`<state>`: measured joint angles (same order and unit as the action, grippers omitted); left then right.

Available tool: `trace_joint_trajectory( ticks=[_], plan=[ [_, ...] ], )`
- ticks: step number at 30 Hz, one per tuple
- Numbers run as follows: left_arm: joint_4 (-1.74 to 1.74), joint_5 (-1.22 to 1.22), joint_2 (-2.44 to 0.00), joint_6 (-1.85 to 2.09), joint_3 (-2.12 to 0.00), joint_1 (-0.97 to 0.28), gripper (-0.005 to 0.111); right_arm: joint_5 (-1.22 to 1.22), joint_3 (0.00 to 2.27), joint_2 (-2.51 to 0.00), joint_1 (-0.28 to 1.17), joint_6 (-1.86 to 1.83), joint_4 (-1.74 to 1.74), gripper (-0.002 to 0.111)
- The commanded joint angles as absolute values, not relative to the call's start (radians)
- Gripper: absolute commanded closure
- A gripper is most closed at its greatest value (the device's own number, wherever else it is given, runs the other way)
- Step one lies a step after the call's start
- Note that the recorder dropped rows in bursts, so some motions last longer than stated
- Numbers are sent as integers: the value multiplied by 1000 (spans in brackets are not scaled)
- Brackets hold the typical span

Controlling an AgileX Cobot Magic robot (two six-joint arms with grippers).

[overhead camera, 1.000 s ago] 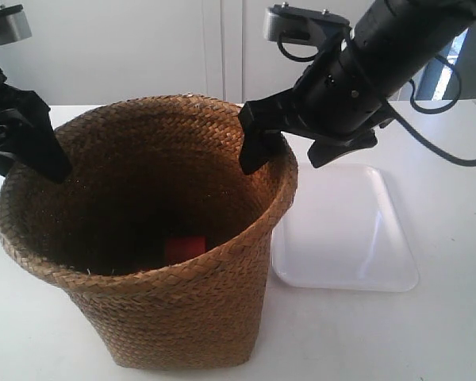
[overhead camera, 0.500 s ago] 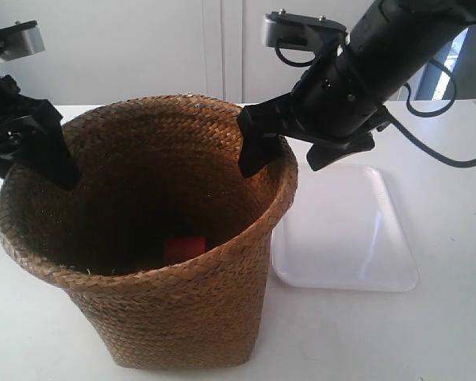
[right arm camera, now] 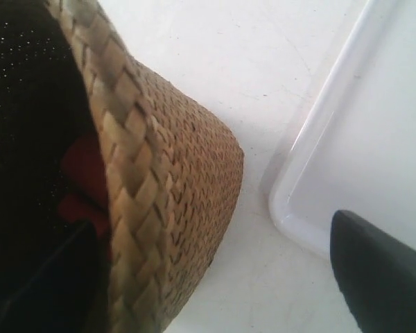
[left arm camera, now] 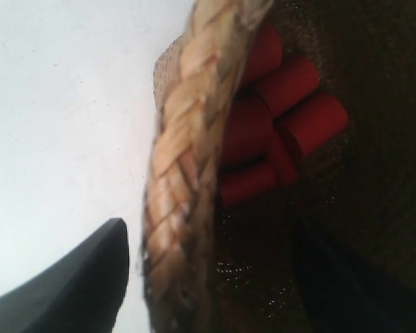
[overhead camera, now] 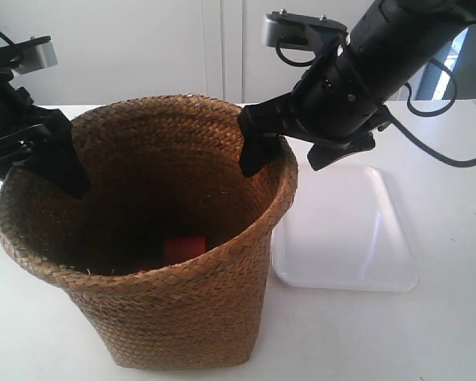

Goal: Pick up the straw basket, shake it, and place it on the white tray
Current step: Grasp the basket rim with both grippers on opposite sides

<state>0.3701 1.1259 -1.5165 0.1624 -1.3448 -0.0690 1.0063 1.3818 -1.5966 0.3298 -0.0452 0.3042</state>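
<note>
Straddling the basket (overhead camera: pixel 178 317) rim with my left gripper (overhead camera: pixel 33 163) and right gripper (overhead camera: pixel 285 156), jaws apart, a finger each side, so I can clamp and lift.

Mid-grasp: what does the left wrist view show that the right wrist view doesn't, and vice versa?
Left wrist only: a clear view of the red cylindrical blocks inside the brown woven straw basket. Right wrist only: the shallow white plastic tray beside the basket's outer wall. Both: the braided rim straddled by an open pincer, left pincer and right pincer alike, one finger inside, one outside.
</note>
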Motion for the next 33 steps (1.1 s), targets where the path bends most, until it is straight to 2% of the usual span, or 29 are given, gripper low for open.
trace_joint_trajectory(
  ticks=[1,30,33],
  plan=[
    [411,1151,-1529,184,-1337,-71,37,996,1383,-1598,330,-41,298,25],
    [411,1142,-1536,218,-1337,-71,37,1016,1383,-1645,330,-37,341,25],
    [411,1135,-1536,222,-1337,-71,46,1005,1383,-1645,330,-37,346,28]
  ],
)
